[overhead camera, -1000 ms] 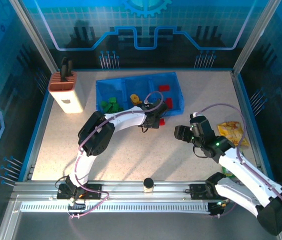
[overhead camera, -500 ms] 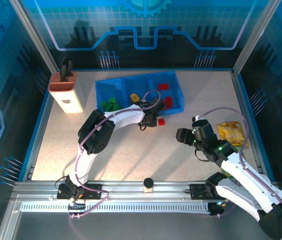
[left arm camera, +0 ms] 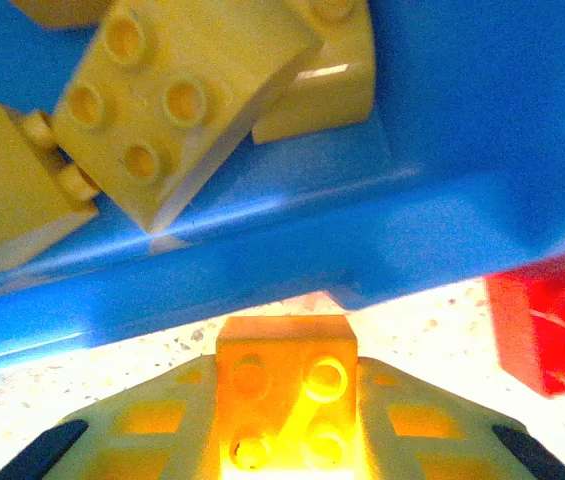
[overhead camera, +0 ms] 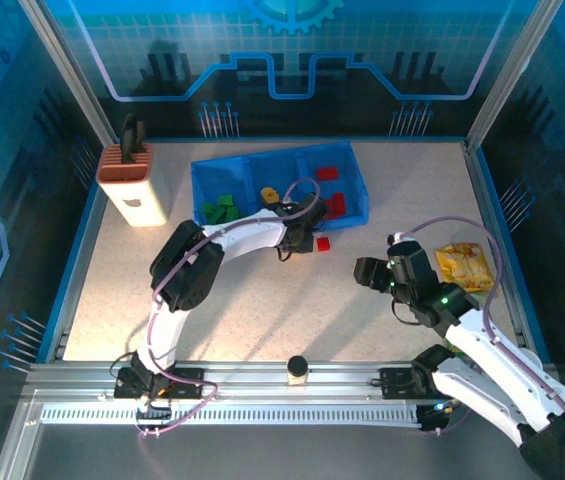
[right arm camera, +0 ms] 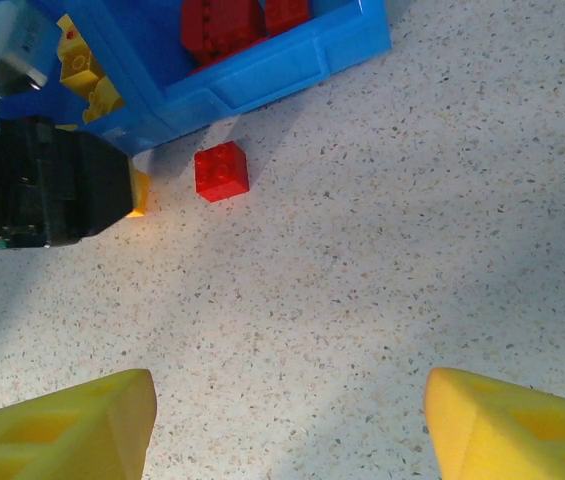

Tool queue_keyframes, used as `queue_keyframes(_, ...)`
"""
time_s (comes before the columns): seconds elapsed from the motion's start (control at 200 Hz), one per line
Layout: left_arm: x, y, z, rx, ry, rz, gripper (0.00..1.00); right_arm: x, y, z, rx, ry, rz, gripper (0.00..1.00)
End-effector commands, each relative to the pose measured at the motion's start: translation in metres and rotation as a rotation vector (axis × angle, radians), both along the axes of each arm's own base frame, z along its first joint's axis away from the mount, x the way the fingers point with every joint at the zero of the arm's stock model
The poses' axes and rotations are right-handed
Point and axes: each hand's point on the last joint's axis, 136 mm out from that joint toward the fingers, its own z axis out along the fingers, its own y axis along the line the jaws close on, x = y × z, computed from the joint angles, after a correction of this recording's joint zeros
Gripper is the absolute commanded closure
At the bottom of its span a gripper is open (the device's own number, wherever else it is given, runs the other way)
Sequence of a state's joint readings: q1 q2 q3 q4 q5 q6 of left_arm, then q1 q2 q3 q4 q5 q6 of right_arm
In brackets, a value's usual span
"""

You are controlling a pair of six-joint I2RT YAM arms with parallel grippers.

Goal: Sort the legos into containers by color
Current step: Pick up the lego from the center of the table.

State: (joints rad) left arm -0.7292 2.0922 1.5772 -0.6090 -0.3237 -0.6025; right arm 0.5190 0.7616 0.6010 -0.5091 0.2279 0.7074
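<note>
Legos [left arm camera: 167, 100] of yellow lie in the middle bin of the containers [left arm camera: 442, 250]. One more yellow-orange brick [left arm camera: 284, 345] is seen at table [left arm camera: 417, 325] level, just beside the near wall, clamped between the fingers of the left gripper [left arm camera: 284, 400]. The brick should be raised straight up until the wall is cleared, carried over the yellow section, and released low so that no bounce is caused. The red brick [right arm camera: 221, 171] nearby must not be struck. The right gripper [right arm camera: 289, 400], jaws apart and holding nothing, is best held well apart from the left arm.
</note>
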Motion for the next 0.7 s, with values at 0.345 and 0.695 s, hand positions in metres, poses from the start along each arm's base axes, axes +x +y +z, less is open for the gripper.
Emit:
queue_keyframes(0.345,0.040,0.038,0.087,-0.034,-0.145,0.017,0.73,-0.013,-0.001,-0.015,-0.006,0.040,0.003,0.28)
queue_keyframes(0.695,0.062,0.063,0.075,-0.023,-0.117,0.054,0.69,-0.020,-0.001,-0.020,0.011,0.046,0.010,0.28)
